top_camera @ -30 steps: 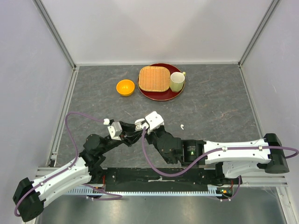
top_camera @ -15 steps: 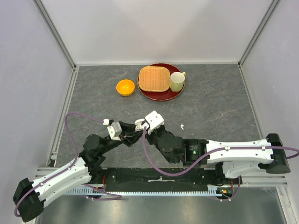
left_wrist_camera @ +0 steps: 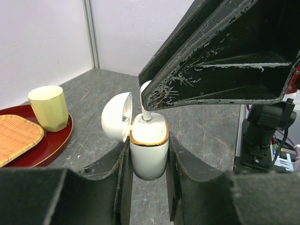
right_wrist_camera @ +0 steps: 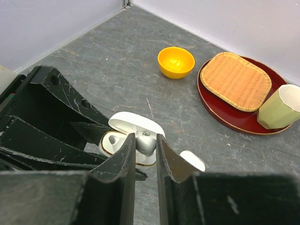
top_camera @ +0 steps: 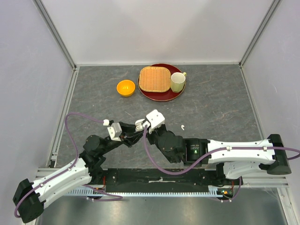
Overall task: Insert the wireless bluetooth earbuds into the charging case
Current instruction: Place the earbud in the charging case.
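My left gripper [left_wrist_camera: 148, 157] is shut on the white charging case [left_wrist_camera: 149, 150], which has a gold rim and an open lid [left_wrist_camera: 117, 123]. My right gripper [right_wrist_camera: 146, 141] is shut on a white earbud [right_wrist_camera: 146, 144] and holds it at the case's opening [right_wrist_camera: 115, 141]; in the left wrist view its stem [left_wrist_camera: 145, 103] reaches into the case. In the top view both grippers meet over the case [top_camera: 139, 124] in the table's near middle. A loose earbud [top_camera: 182, 126] lies on the table to the right and also shows in the right wrist view [right_wrist_camera: 192, 160].
An orange bowl [top_camera: 125, 87] stands at the back. A red plate [top_camera: 161, 96] beside it carries a woven mat [top_camera: 154, 78] and a pale green cup [top_camera: 177, 82]. Walls enclose the table on three sides.
The right arm has shifted very slightly; both grippers stay together at the case, and the earbud remains at its opening.
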{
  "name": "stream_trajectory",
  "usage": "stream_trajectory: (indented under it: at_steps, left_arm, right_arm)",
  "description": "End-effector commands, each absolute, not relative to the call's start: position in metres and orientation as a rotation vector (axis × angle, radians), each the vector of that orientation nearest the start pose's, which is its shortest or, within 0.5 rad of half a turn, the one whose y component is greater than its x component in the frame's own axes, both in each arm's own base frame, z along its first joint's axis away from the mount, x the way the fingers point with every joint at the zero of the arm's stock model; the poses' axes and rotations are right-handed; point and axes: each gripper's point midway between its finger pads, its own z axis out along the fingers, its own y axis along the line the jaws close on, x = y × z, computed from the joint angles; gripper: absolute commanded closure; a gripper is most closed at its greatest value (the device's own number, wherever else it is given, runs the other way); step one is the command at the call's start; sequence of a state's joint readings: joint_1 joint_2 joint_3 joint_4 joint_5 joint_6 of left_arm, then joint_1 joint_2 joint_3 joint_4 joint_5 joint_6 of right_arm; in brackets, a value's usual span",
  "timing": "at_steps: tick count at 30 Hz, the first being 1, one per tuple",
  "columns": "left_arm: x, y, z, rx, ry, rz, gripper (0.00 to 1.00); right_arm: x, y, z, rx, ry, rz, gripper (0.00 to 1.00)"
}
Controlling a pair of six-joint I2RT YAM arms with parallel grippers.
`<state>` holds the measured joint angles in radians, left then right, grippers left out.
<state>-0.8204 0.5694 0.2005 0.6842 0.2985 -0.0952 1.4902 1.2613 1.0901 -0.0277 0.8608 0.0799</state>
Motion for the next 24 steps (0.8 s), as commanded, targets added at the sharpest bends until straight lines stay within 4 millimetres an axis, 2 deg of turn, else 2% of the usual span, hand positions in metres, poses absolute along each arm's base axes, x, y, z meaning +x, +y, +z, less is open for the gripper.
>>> stream_trajectory:
  at_steps: [1, 6, 15, 18, 23, 24]
  left_arm:
    - [0.15, -0.241, 0.305, 0.678, 0.931, -0.951, 0.98]
    - [0.149, -0.241, 0.302, 0.677, 0.931, -0.95, 0.98]
    - [0.15, -0.242, 0.299, 0.681, 0.938, -0.957, 0.98]
    - [0.149, -0.243, 0.299, 0.681, 0.94, -0.961, 0.98]
    - [0.151, -0.242, 0.302, 0.67, 0.934, -0.956, 0.98]
    - [0.151, -0.241, 0.303, 0.665, 0.933, -0.954, 0.98]
  right_arm:
    - [0.153, 0.362, 0.319, -0.571, 1.61, 0.504, 1.0]
    - [0.153, 0.358, 0.337, -0.538, 1.58, 0.552, 1.0]
    - [0.155, 0.355, 0.344, -0.532, 1.566, 0.537, 1.0]
    - [0.157, 0.356, 0.354, -0.509, 1.544, 0.546, 1.0]
    - [0.153, 0.364, 0.352, -0.555, 1.546, 0.554, 1.0]
    - [0.153, 0.364, 0.345, -0.581, 1.565, 0.531, 1.0]
